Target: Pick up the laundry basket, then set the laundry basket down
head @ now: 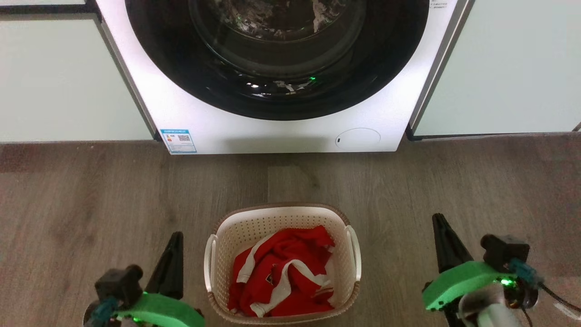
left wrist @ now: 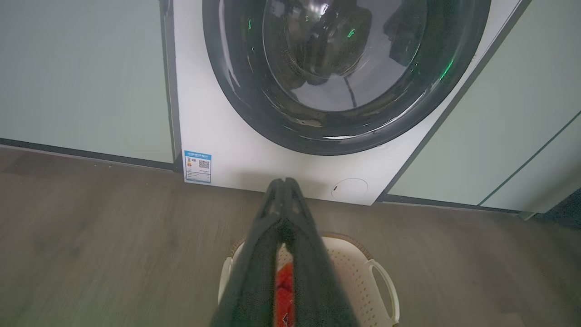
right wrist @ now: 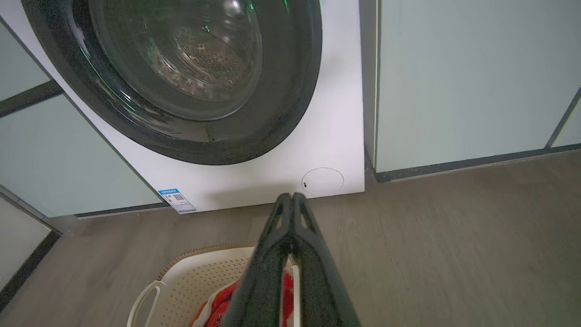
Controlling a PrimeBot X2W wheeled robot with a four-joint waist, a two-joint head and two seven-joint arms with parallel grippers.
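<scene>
The cream-white perforated laundry basket (head: 281, 218) stands on the wood floor in front of me, with a brown rim and a white handle on each side. Red and white clothing (head: 283, 272) lies in it. My left gripper (head: 174, 240) is shut and empty, out to the left of the basket's left handle and apart from it. My right gripper (head: 439, 222) is also shut and empty, well to the right of the basket. In the left wrist view the touching fingertips (left wrist: 283, 182) point over the basket (left wrist: 349, 263). The right wrist view shows the basket (right wrist: 199, 277) at lower left of the fingertips (right wrist: 292, 196).
A white front-loading washing machine (head: 272, 131) with a dark round door stands just beyond the basket. Pale green cabinet panels (head: 59, 77) flank it on both sides. Bare wood floor (head: 91, 190) stretches left and right of the basket.
</scene>
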